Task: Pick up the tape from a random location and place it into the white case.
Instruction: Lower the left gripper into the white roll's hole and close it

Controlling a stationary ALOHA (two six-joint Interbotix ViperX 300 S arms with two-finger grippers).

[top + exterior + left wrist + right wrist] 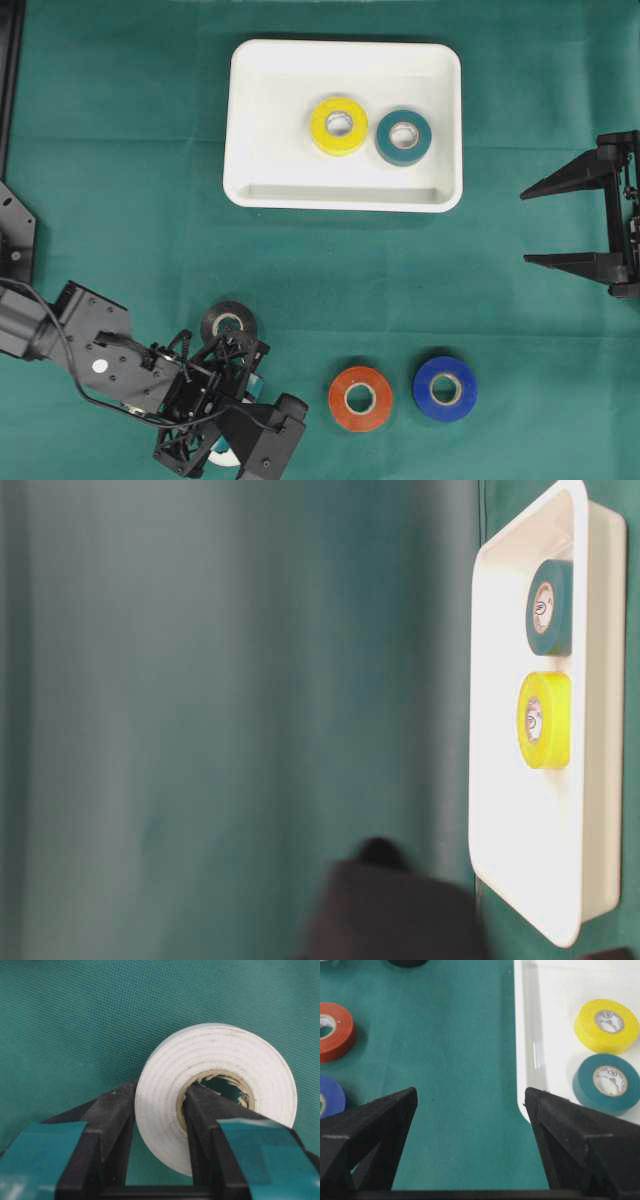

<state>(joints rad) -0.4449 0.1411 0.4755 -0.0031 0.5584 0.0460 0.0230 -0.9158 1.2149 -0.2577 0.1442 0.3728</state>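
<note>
left hand (159, 1110) clamped on white tape (215, 1095)

Six round rolls of tape are in view: one yellow (338, 125), one dark teal (403, 136), one orange (360, 398), one blue (445, 388), one black (228, 322) and one white (215, 1085). There is one shallow rectangular white plastic case (250, 120), and two black robot arms.

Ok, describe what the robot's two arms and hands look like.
Both are matte black. The left arm is boxy, with black cables looped along it and a white round mark; its hand has rubbery black fingers wrapped in teal tape. The right hand has two long, tapering, wedge-shaped black fingers.
</note>
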